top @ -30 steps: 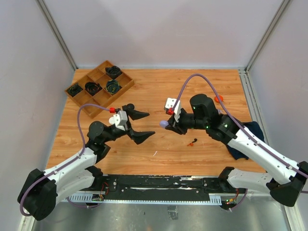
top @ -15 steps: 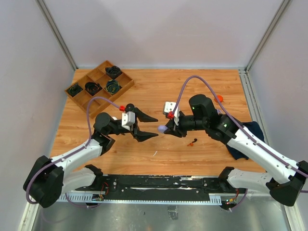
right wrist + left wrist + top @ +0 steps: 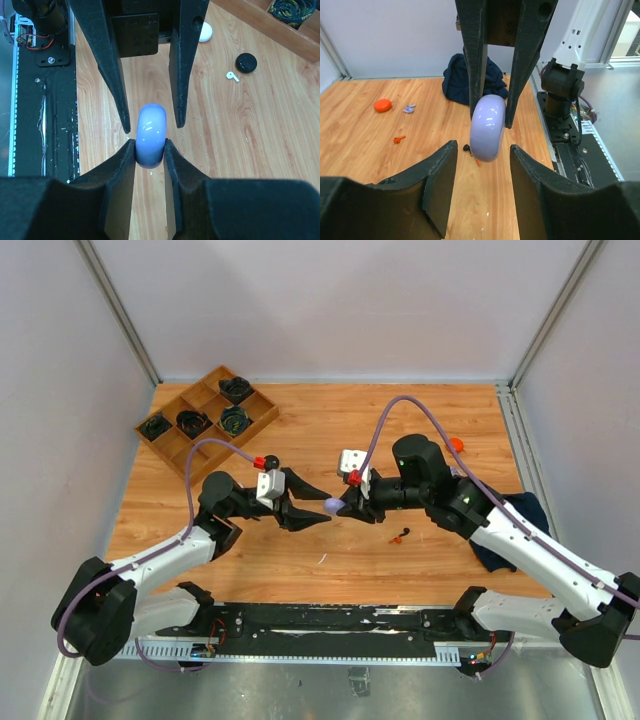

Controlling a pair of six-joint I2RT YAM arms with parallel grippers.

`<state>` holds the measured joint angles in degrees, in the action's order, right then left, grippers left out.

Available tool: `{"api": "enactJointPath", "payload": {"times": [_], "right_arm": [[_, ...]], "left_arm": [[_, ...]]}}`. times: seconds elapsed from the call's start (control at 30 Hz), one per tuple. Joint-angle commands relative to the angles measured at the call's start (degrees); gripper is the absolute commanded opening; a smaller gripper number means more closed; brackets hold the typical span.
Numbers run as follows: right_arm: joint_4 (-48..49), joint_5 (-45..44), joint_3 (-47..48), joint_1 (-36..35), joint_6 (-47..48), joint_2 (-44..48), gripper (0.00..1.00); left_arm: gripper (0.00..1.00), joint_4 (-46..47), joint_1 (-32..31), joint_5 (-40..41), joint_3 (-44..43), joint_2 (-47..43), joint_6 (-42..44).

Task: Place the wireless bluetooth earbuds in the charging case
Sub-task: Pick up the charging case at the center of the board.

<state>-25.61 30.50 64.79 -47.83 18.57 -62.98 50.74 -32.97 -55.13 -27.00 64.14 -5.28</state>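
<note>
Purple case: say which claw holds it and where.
The right claw pinches the purple case across its broad faces; the left claw flanks it without touching.

The two are one build: long white shells on the left arm (image 3: 165, 560) and the right arm (image 3: 530, 545), with black joints and black bases. A thin purple cable (image 3: 400, 400) loops off each wrist. Each wrist also carries a small white box (image 3: 270, 483) with a red knob (image 3: 262, 461) beside it (same on both). The left claw (image 3: 326, 506) and right claw (image 3: 342, 506) have matt black fingers, broad at the root and tapering to wedges.
</note>
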Motion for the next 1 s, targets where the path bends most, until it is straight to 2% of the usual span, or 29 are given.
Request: {"api": "enactJointPath", "payload": {"times": [0.0,0.4,0.67,0.97], "right_arm": [[1.7,1.0,0.1,0.6,1.0,-0.5,0.15],[3.6,0.5,-0.8,0.6,0.4,0.3,0.14],[4.2,0.2,-1.6,0.5,0.3,1.2,0.14],[5.5,-0.8,-2.5,0.5,0.0,2.8,0.14]], "left_arm": [[0.51,1.5,-1.0,0.2,-1.5,-0.2,-1.1],[0.44,2.1,-1.7,1.2,-1.6,0.2,-2.9],[0.51,12.2,-1.7,3.1,0.9,1.7,-10.0],[0.54,11.1,-1.7,3.6,1.1,2.7,-10.0]]}}
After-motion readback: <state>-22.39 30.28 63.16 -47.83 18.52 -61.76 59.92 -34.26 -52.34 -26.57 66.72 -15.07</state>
